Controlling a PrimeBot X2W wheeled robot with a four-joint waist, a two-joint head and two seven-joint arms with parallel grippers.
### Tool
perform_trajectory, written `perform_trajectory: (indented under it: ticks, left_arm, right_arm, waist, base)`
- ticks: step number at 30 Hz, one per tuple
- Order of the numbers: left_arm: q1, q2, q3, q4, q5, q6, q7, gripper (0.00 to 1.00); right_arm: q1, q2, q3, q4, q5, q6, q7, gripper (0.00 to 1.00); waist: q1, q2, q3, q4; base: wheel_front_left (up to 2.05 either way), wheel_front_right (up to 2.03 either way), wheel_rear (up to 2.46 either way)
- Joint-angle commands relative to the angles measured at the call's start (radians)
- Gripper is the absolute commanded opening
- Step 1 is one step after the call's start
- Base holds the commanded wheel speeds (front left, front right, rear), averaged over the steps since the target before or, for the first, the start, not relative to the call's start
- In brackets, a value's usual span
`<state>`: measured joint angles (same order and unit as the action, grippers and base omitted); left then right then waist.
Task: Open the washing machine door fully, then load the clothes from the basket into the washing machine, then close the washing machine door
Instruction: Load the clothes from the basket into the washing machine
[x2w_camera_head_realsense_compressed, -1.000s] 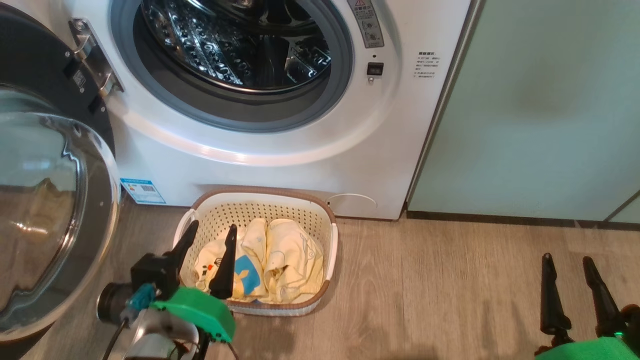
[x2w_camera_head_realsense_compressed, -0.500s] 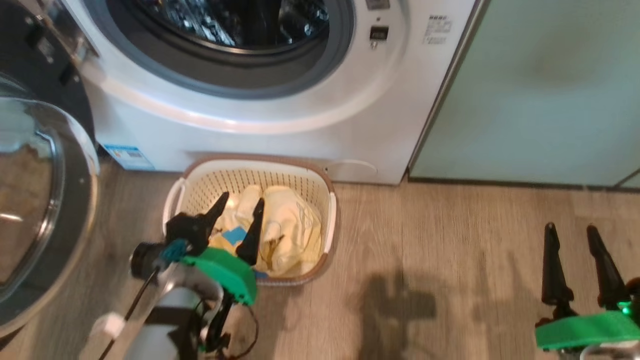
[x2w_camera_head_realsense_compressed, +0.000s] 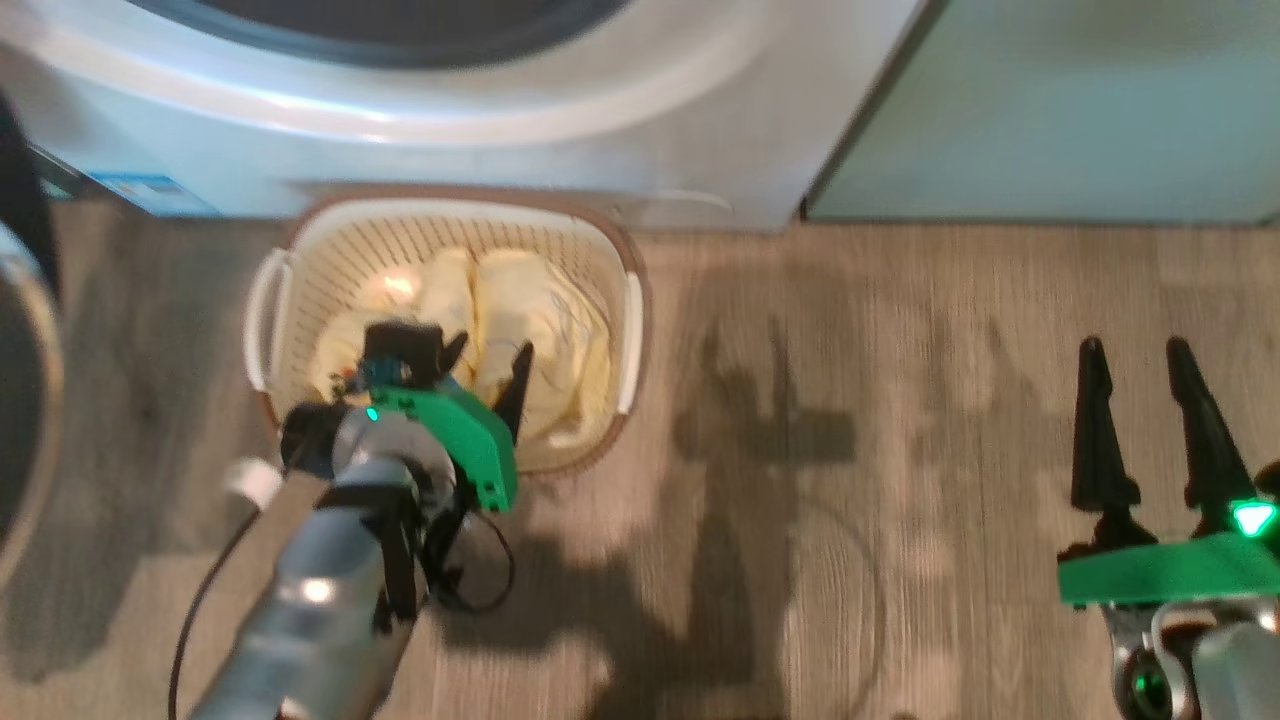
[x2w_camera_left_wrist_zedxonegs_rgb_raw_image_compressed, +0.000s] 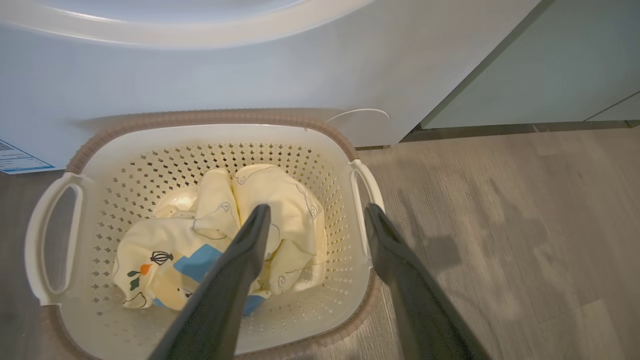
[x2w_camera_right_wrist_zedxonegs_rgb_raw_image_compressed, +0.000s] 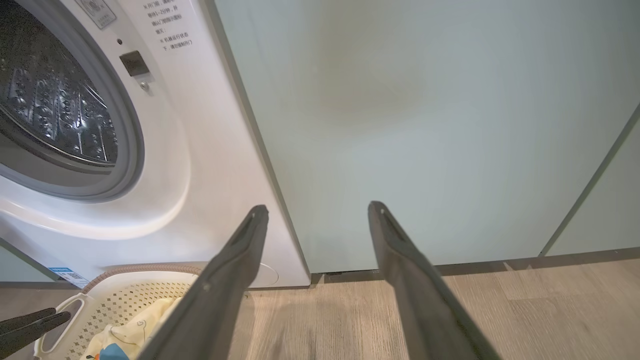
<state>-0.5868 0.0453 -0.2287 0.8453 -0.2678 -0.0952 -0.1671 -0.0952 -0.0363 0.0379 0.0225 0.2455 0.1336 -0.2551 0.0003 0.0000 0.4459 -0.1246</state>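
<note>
The cream basket (x2w_camera_head_realsense_compressed: 445, 205) with a brown rim stands on the floor against the white washing machine (x2w_camera_head_realsense_compressed: 450, 100). Pale-yellow clothes (x2w_camera_head_realsense_compressed: 545, 330) lie in it, one with a blue-patch print (x2w_camera_left_wrist_zedxonegs_rgb_raw_image_compressed: 160, 255). My left gripper (x2w_camera_head_realsense_compressed: 490, 350) hangs open just above the basket; in the left wrist view the gripper (x2w_camera_left_wrist_zedxonegs_rgb_raw_image_compressed: 317, 210) spreads over the right part of the clothes (x2w_camera_left_wrist_zedxonegs_rgb_raw_image_compressed: 280, 195) and the basket's (x2w_camera_left_wrist_zedxonegs_rgb_raw_image_compressed: 210, 117) right handle, with nothing held. My right gripper (x2w_camera_head_realsense_compressed: 1134, 350) stands open and empty over bare floor, far right. A sliver of the open washing machine door (x2w_camera_head_realsense_compressed: 25, 420) shows at the left edge.
The pale-green cabinet (x2w_camera_right_wrist_zedxonegs_rgb_raw_image_compressed: 425, 125) stands flush to the right of the washing machine (x2w_camera_right_wrist_zedxonegs_rgb_raw_image_compressed: 200, 150), whose steel drum (x2w_camera_right_wrist_zedxonegs_rgb_raw_image_compressed: 50, 100) lies open. Wood floor (x2w_camera_head_realsense_compressed: 850, 500) stretches between the basket and my right gripper (x2w_camera_right_wrist_zedxonegs_rgb_raw_image_compressed: 315, 207). A blue-and-white sticker (x2w_camera_head_realsense_compressed: 150, 190) marks the washer's lower left corner.
The head camera has tilted down, so the washer opening has slid out of the top. My left gripper has moved down over the clothes in the basket, still open.
</note>
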Motion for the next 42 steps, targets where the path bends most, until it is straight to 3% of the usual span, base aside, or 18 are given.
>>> perform_trajectory:
  ticks: [1,8,20,31,38,39,40,41,42]
  left_arm:
    - [-0.04,0.014,0.023,0.003,-0.014,-0.004,-0.006,1.0]
    - [-0.182,0.021,0.011,0.189,-0.034,-0.021,-0.018,1.0]
    - [-0.357,0.105,0.017,0.366,-0.042,-0.015,-0.043,1.0]
    - [-0.459,0.192,0.007,0.419,-0.033,0.037,0.005,1.0]
    - [-0.471,0.217,-0.001,0.434,-0.031,0.076,0.061,1.0]
    - [-0.472,0.22,-0.003,0.435,-0.029,0.082,0.068,0.92]
    - [-0.473,0.223,-0.006,0.436,-0.027,0.087,0.075,0.11]
    - [-0.474,0.223,-0.007,0.437,-0.028,0.093,0.083,0.0]
    - [-0.475,0.222,-0.009,0.438,-0.029,0.098,0.088,0.0]
  right_arm:
    - [-0.025,-0.014,0.025,-0.037,0.009,-0.003,-0.007,1.0]
    - [-0.086,-0.014,0.063,-0.056,0.044,-0.003,-0.007,1.0]
    - [-0.156,-0.014,0.123,-0.119,0.119,-0.003,-0.007,1.0]
    - [-0.175,-0.014,0.162,-0.173,0.184,-0.003,-0.007,1.0]
    - [-0.17,-0.014,0.169,-0.184,0.193,-0.003,-0.007,1.0]
    - [-0.17,-0.014,0.169,-0.185,0.193,-0.003,-0.007,1.0]
    - [-0.17,-0.014,0.169,-0.186,0.193,-0.003,-0.007,1.0]
    - [-0.17,-0.014,0.169,-0.185,0.193,-0.003,-0.007,1.0]
    - [-0.17,-0.014,0.168,-0.185,0.193,-0.003,-0.007,1.0]
  waist:
    - [-0.0003,0.0,0.067,-0.033]
    - [-0.0003,0.0,0.187,-0.084]
    - [-0.0003,0.0,0.365,-0.196]
    - [-0.0003,0.0,0.467,-0.275]
    - [-0.0003,0.0,0.491,-0.289]
    - [-0.0003,0.0,0.492,-0.29]
    - [-0.0003,0.0,0.493,-0.29]
    - [-0.0003,0.0,0.493,-0.289]
    - [-0.0003,0.0,0.492,-0.287]
  base:
    - [0.0,0.0,0.0]
    - [0.0,0.0,0.0]
    - [0.0,0.0,0.0]
    - [0.0,0.0,0.0]
    - [0.0,0.0,0.0]
    - [0.0,0.0,0.0]
    - [0.0,0.0,0.0]
    - [0.0,0.0,0.0]
    - [0.0,0.0,0.0]
